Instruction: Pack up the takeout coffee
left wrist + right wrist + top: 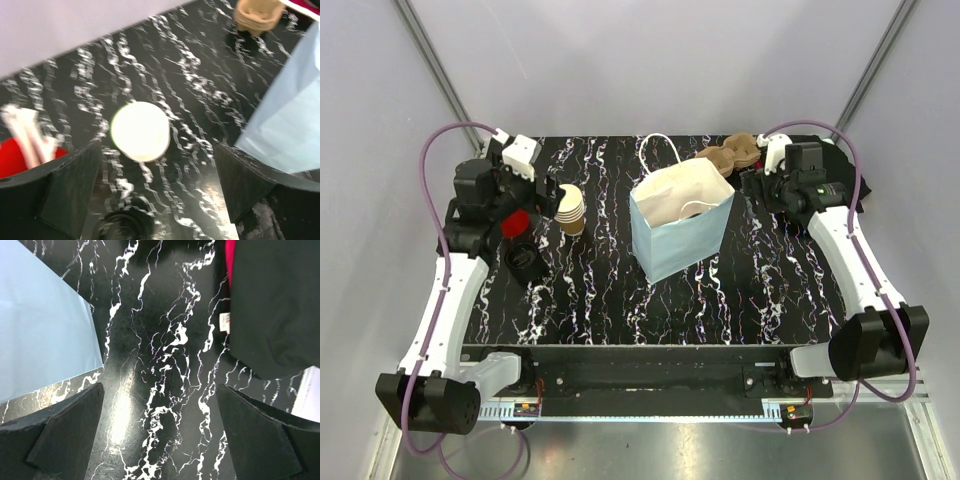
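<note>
Pickup is judged the current step. The left hand (157, 167) is held wide open over the tan cup (140, 131), left of the paper bag (680, 235); the right hand (160, 415) is open too. Lowering and closing is called for.

The left arm (442, 300) and right arm (855, 255), both white-shelled, stand on black cylindrical bases (427, 400) at the near edge of the table (620, 300). Black housings cap every joint, and a lilac cable (432, 160) loops from base to wrist on each side. Towards the table's far edge, a white block (523, 152) tops each wrist. The left gripper (157, 150) and right gripper (160, 390) end in matte black, wedge-shaped fingers (260, 440).
</note>
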